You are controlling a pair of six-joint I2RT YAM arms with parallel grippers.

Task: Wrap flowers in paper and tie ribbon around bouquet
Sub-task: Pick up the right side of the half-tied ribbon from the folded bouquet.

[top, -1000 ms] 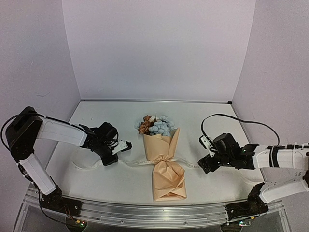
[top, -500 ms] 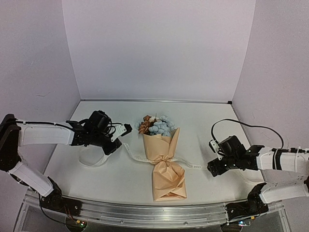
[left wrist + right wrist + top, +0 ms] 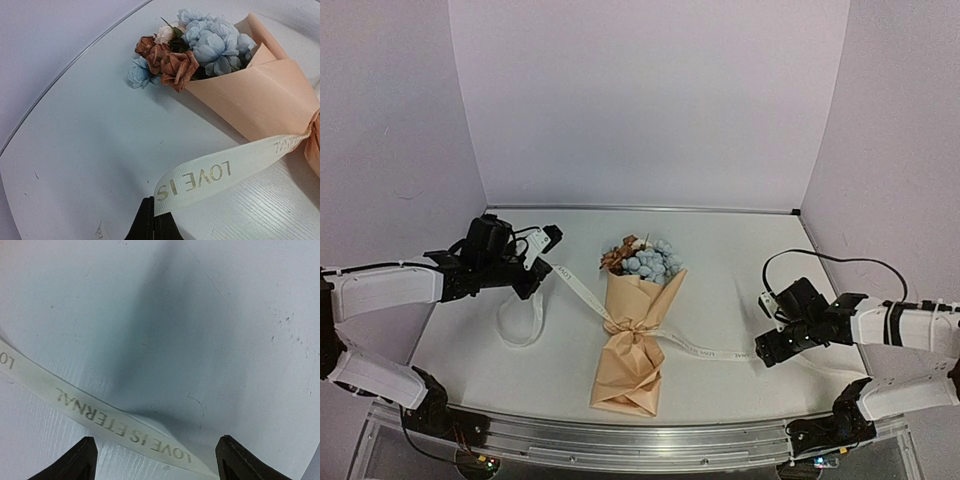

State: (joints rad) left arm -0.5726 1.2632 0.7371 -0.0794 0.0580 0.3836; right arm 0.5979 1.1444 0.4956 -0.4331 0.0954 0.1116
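The ribbon (image 3: 210, 175) looked thin, floppy and light, so I judged it best pinched flat near an end. My left gripper (image 3: 153, 215) was clamped on one tail, taut from the waist of the bouquet (image 3: 632, 335), which lay between the arms. The other tail lay slack between the wide-open fingers of my right gripper (image 3: 157, 460), ungripped.

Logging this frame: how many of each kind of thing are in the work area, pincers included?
bouquet: 1
ribbon: 1
pincers: 2, the left pincer and the right pincer
Total: 4
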